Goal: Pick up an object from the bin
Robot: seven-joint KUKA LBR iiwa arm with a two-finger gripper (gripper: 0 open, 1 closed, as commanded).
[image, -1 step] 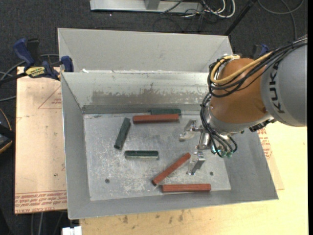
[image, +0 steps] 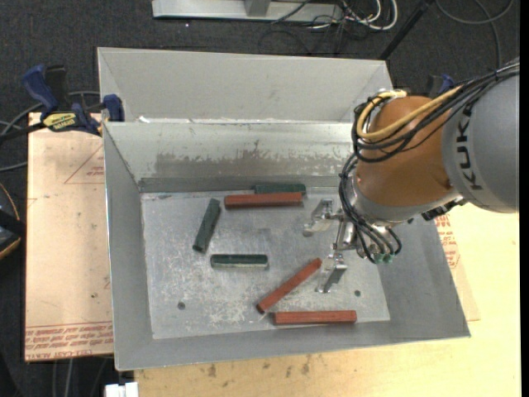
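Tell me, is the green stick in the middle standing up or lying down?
Lying down. The middle green bar rests flat on the bin's floor, its whole long side showing, touching no other bar.

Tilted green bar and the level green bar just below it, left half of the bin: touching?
Apart. The camera view shows bare bin floor between the lower end of the tilted green bar and the level green bar.

One marking to call: black letters "KUK" running down the grey arm link (image: 493,139), just right of its orange cover (image: 405,160).
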